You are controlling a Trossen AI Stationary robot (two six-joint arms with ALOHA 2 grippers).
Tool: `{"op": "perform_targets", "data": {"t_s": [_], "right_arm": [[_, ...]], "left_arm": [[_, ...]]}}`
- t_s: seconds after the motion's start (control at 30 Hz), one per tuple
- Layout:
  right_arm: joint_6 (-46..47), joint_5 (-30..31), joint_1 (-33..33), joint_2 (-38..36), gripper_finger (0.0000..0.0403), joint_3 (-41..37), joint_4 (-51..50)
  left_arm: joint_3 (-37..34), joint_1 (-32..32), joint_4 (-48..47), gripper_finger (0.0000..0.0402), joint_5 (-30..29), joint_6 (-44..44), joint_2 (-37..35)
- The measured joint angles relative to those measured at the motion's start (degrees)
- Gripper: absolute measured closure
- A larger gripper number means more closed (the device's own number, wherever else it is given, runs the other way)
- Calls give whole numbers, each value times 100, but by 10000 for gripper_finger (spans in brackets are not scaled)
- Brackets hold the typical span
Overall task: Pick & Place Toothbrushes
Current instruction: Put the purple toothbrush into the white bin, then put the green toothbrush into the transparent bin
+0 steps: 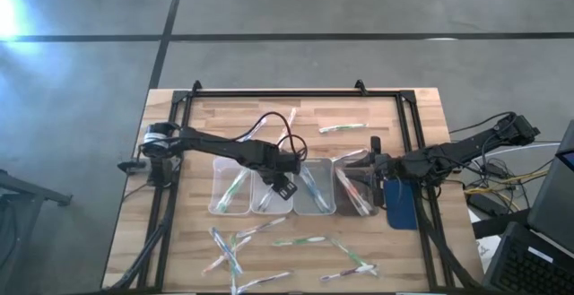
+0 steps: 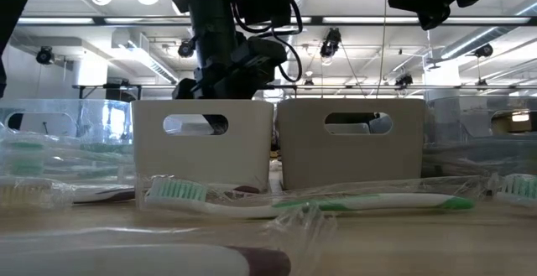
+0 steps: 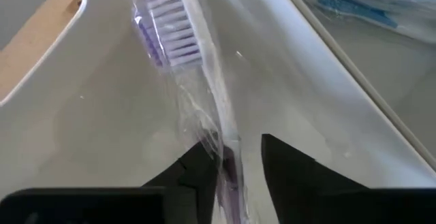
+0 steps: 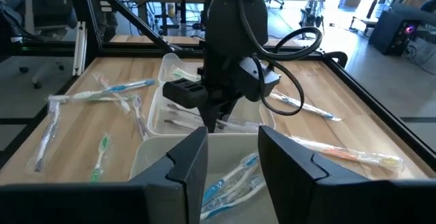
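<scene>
Crinkling clear wrap, purple-bristled toothbrush (image 3: 178,33)

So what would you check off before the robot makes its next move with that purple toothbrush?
1. Left gripper inside a tray: ok.
2. Purple toothbrush between its fingers: ok, the handle sits in the gap.
3. Toothbrush let go: ok, the fingers are opening.
4. Brush head resting on the tray floor: cannot tell.
5. Right gripper out of the way: ok, it hangs open above the blue toothbrushes.
6. More toothbrushes waiting on the table: ok, several at the near edge.
</scene>
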Motion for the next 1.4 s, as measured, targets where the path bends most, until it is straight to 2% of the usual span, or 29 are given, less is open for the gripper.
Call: {"op": "perform_targets", "data": {"t_s": [0.17,0.33,0.77,1.2,1.4], "right_arm": [[0,-2,0,0,273,0,2],[0,-7,0,0,258,0,2],[71,-7,2,2,238,-2,9],[85,-9,2,4,271,-44,3],[85,-9,2,4,274,-52,7]], "left_arm": [[0,12,-4,241,137,59,0],[0,33,-21,220,493,151,-10],[135,63,-301,220,494,205,-276],[293,15,-476,220,347,139,-977],[359,-169,-495,220,348,356,-1201]]}}
